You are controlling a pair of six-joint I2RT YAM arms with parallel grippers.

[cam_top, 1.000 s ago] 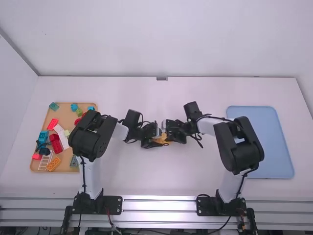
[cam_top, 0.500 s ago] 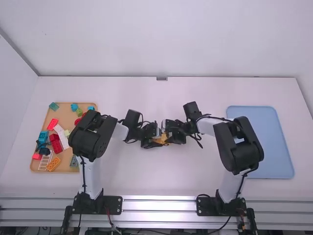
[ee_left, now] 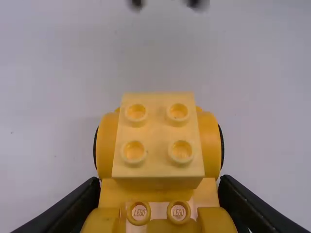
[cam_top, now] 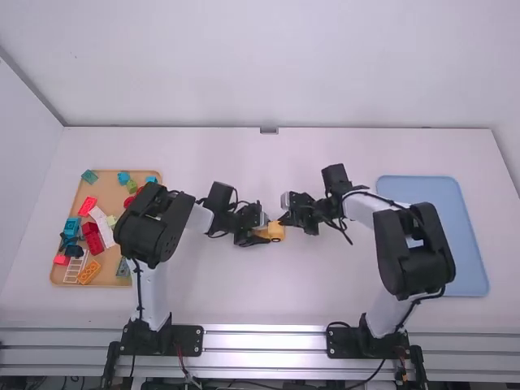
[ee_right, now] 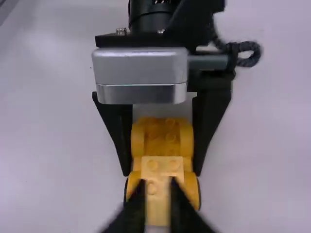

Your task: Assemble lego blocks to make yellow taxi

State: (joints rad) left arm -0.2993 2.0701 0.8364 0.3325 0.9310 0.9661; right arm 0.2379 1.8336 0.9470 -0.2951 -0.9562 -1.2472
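The left gripper (cam_top: 264,231) has its two black fingers (ee_right: 115,133) closed from both sides on the yellow car (ee_left: 108,145), pinching it at its narrower middle, between the rounded fenders. In the high view the car is between the two arms, near the middle of the white surface (cam_top: 244,284). Its plastic is smooth and a little shiny, with curved fenders, and dark wheel edges show at the sides. On it sits a pale yellow block (ee_left: 158,167), square-edged, with four round hollow studs on its top.

The right gripper (cam_top: 282,219) is near the car. Its fingers are almost shut: the left wrist view shows their two dark tips with a gap to the block, so they hold nothing.

At the left of the surface, a tan tray (cam_top: 116,279) with rounded corners carries toy pieces of many colours. At the right lies a flat light blue tray (cam_top: 463,244), partly under the right arm.
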